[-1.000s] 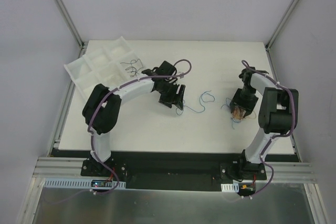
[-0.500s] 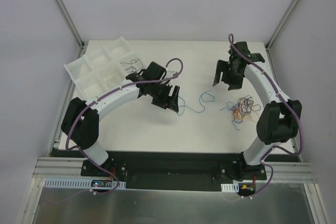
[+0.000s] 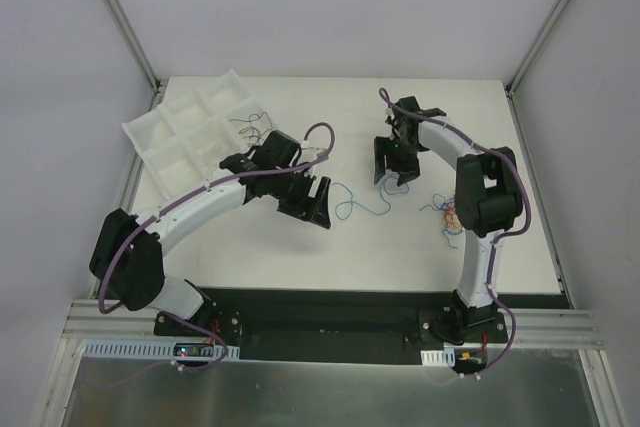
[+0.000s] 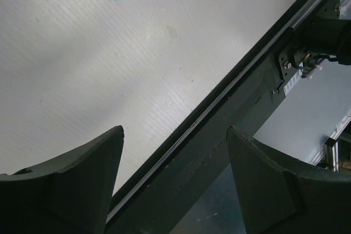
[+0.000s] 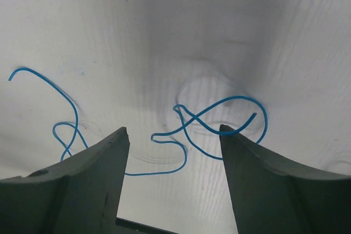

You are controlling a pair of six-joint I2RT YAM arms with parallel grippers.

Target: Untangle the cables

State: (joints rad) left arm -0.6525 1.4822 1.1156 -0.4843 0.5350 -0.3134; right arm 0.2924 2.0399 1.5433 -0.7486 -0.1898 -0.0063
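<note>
The right tool, spread and empty, hung over a loose blue cable on the mid-worktop. The left tool, also spread, stood near it. Featherlight and limp (probably springy), the cable would pinch best at a loop crossing. The tangle lay rightward.

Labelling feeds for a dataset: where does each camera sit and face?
Top external: overhead at the near side, looking down on the table; left gripper and right gripper show.
Left wrist: faces the table's near edge past the open left gripper.
Right wrist: looks down through the open right gripper at the blue cable.
Shared: that cable, also in top external.
</note>
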